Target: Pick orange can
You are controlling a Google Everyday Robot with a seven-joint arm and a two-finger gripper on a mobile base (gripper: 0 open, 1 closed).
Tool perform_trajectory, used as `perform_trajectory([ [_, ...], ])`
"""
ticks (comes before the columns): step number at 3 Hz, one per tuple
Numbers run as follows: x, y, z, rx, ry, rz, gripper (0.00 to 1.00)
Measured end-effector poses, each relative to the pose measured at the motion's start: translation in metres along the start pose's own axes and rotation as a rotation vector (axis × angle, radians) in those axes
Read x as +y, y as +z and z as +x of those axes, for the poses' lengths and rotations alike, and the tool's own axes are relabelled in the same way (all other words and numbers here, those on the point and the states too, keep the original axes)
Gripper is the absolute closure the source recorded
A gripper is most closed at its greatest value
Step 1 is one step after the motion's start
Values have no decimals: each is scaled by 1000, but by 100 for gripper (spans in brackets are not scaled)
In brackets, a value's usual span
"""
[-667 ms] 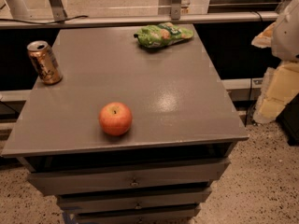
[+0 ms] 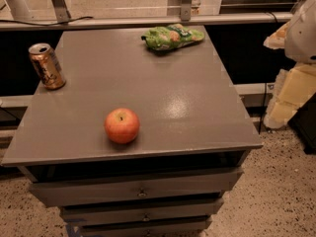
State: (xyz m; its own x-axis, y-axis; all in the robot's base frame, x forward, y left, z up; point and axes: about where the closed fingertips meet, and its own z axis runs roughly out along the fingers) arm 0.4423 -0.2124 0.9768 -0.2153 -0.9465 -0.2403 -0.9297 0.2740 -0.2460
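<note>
Nothing on the table [image 2: 197, 83] has shifted and the gripper [image 2: 291, 95] hangs as before off its right edge, how open I cannot tell, so the orange can [image 2: 46, 65] stands upright, untouched, well to its left, and I judge the whole reach lies ahead.

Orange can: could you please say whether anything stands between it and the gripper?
Nothing visible does. The gripper is off the table's right side, the orange can at its left edge; apple and green bag lie aside.
</note>
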Motion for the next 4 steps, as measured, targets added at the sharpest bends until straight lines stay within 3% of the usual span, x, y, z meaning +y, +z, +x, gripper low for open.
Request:
perform_trajectory([
  [1,-18,18,-36,-125,-5,-3,0],
  [3,-70,60,-163,-459,-25,-15,0],
  [4,-70,73,-226,-591,-7,-21,0],
])
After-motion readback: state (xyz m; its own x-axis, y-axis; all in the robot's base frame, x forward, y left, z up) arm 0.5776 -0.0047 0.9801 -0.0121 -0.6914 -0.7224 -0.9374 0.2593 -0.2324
